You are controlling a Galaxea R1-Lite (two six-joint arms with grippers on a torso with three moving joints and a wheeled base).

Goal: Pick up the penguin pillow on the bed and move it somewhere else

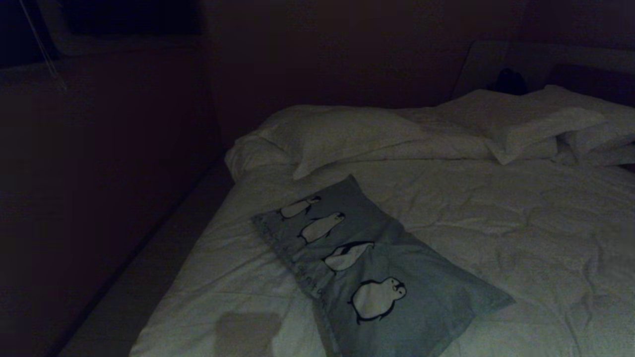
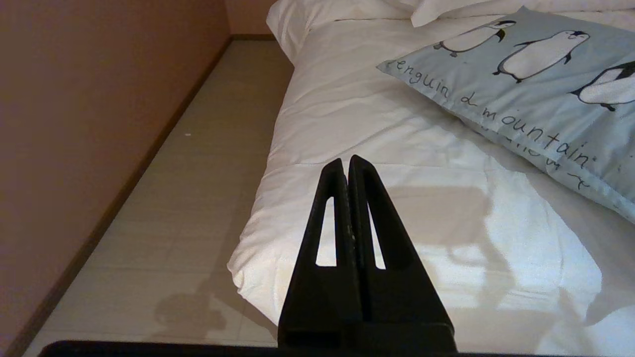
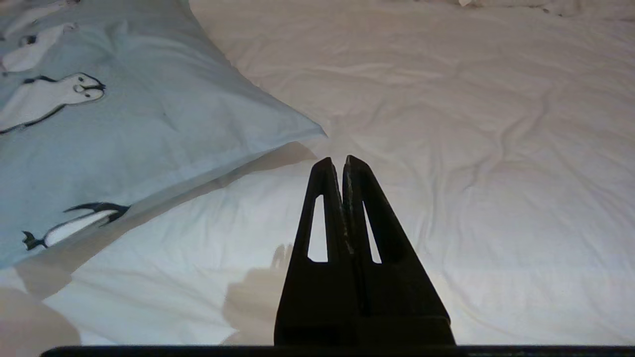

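Lying diagonally, penguin pillow [image 1: 377, 267], bed [image 1: 521, 238] left edge

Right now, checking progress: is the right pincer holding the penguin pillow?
No, the right pincer is shut on nothing above the duvet, beside the penguin pillow.

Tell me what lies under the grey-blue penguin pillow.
The grey-blue rectangular penguin pillow lies flat on the bed's wrinkled white quilted duvet. Duvet shows all around it; whatever sits directly beneath stays covered.
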